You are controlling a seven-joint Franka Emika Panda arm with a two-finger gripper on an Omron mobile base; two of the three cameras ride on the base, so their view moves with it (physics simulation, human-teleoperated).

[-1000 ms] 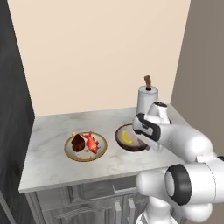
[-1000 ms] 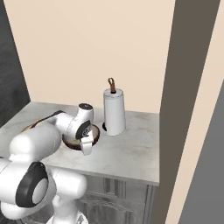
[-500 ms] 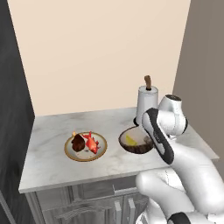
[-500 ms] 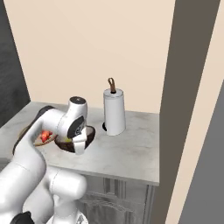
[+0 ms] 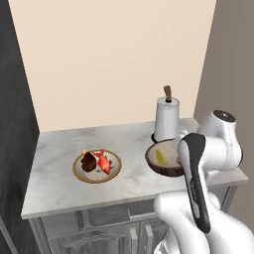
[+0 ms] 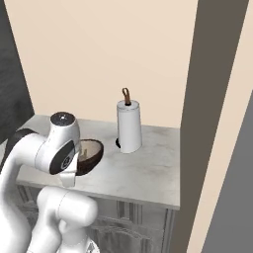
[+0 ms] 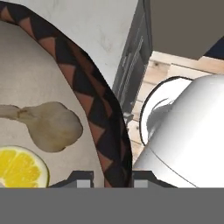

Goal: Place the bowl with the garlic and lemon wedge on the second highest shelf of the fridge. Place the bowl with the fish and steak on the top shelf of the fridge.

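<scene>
Dark brown with a band of red-brown triangles along its rim, the round bowl [image 7: 94, 109] has a smooth beige inside. In it lie the garlic [image 7: 50, 124], a knobbly beige-grey bulb, and the lemon wedge [image 7: 19, 168], bright yellow with a pale rind, just beside each other. The gripper [image 7: 107, 180] is clenched on the rim of this bowl, 1 finger on each side of the wall. In the left base view the bowl [image 5: 166, 158] is over the right part of the marble counter [image 5: 59, 183]. Well apart to the left sits a pale plate [image 5: 97, 166] with the red-orange fish [image 5: 104, 161] and the dark steak [image 5: 89, 161] touching. A white paper towel roll [image 5: 166, 119] stands just behind the bowl.
</scene>
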